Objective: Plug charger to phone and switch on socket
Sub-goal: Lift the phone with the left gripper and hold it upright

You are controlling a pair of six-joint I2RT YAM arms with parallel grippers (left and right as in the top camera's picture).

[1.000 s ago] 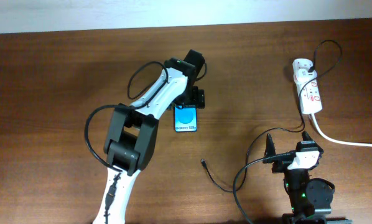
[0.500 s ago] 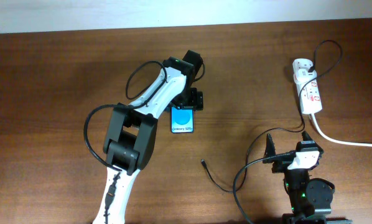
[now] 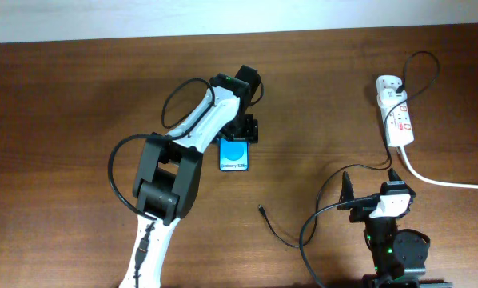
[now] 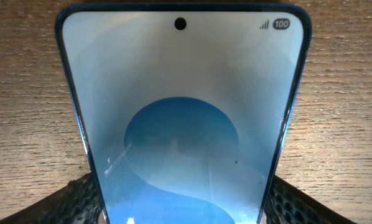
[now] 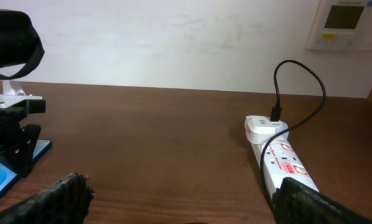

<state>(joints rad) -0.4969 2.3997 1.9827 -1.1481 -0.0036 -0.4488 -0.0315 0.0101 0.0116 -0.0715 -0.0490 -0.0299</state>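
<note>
The phone (image 3: 235, 155) lies flat on the table, blue screen up, white strip toward the front. My left gripper (image 3: 244, 129) is closing on its far end; in the left wrist view the phone (image 4: 181, 112) fills the frame between both fingers (image 4: 181, 202). The charger's black connector tip (image 3: 260, 209) lies loose on the table, front right of the phone, and its thin cable (image 3: 285, 240) curves right and back to the socket (image 3: 397, 114). My right gripper (image 3: 372, 190) is open and empty near the front edge. The socket (image 5: 284, 159) also shows in the right wrist view.
A thick white cord (image 3: 439, 180) runs from the socket off the right edge. A white plug (image 5: 264, 126) sits in the socket's far end with the black cable looping above it. The left arm (image 3: 171, 172) stretches across the table's middle left.
My left gripper has shifted the phone slightly to the left and toward the front. The right arm and the charger cable have not moved.
</note>
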